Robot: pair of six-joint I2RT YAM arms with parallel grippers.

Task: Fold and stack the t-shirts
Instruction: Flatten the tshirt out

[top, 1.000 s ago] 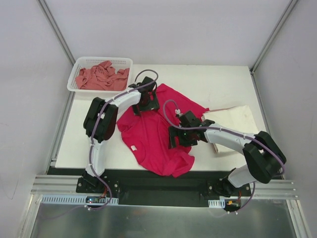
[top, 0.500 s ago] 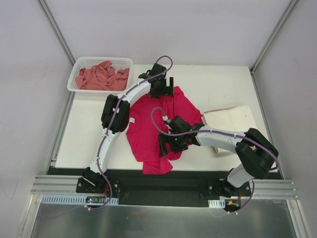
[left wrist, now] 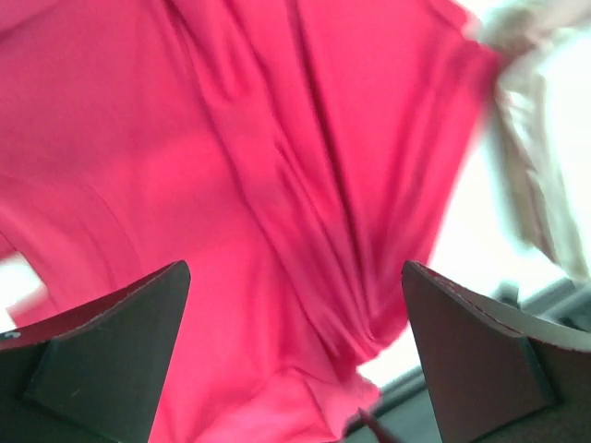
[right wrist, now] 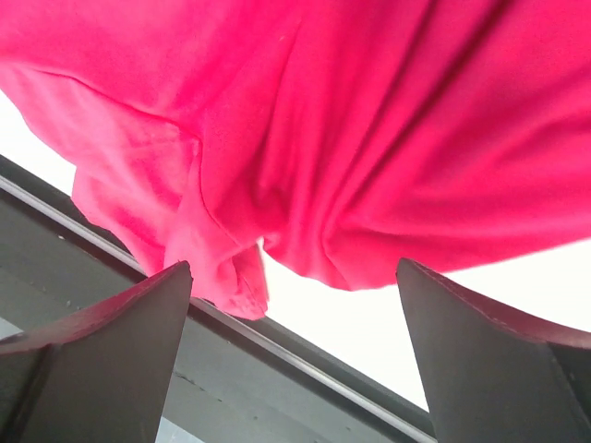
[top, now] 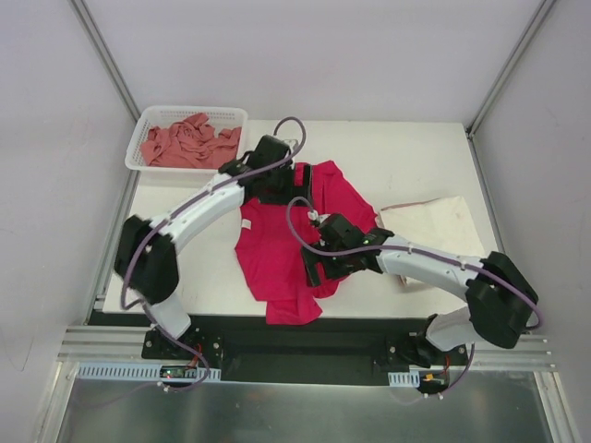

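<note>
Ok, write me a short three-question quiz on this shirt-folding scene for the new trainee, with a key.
1. True or false: the salmon-pink t-shirt lies crumpled in the white mesh basket.
2. Which t-shirt lies in the middle of the table? A) cream-white B) magenta-red C) salmon-pink
3. Fill in: the left jaws and the right jaws both stand ____ above the cloth, holding nothing.
Key: 1 true; 2 B; 3 open.
</note>
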